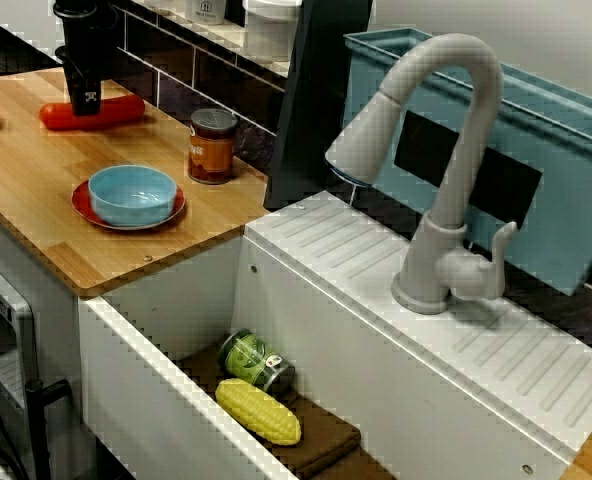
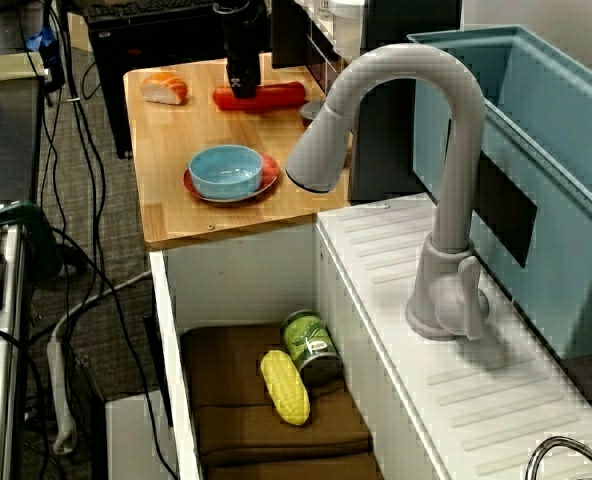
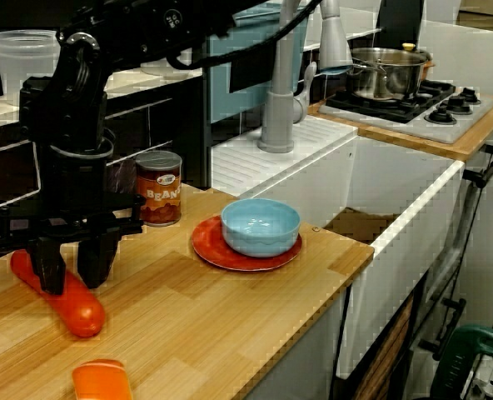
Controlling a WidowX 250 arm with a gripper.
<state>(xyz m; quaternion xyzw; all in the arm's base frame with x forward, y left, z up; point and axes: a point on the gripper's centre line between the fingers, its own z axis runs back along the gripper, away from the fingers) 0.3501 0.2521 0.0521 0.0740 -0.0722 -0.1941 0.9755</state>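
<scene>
One gripper [image 3: 70, 279] here, directly over the red sausage [image 3: 82, 312] on the wooden counter [image 3: 196, 325], so the offset between them is vertical only and we read no sideways gap. In the counter-level view the two fingers [image 3: 47, 268] stand apart with a slot between them and reach down to the sausage's top. One of them overlaps it from this angle. We cannot tell whether they pinch it, rest on it or straddle it. The sausage lies flat and skewed to the counter edge. One end points toward the dark tiled back wall, the other toward the orange sushi piece [image 3: 101, 379] at the near corner. In the view from above the sink and in the view along the sink, the gripper sits a little off the sausage's middle, on the sushi side, with more red showing on the wall side. The line between the fingers crosses the long axis, but we cannot tell whether it does so squarely. The bean can [image 3: 159, 187] stands upright near the wall, apart from the sausage. The blue bowl [image 3: 261, 225] sits on the red plate [image 3: 209, 246], well apart toward the sink. Down in the sink lie a corn cob [image 1: 258, 410] and a green can [image 1: 256, 362], just beside each other.
</scene>
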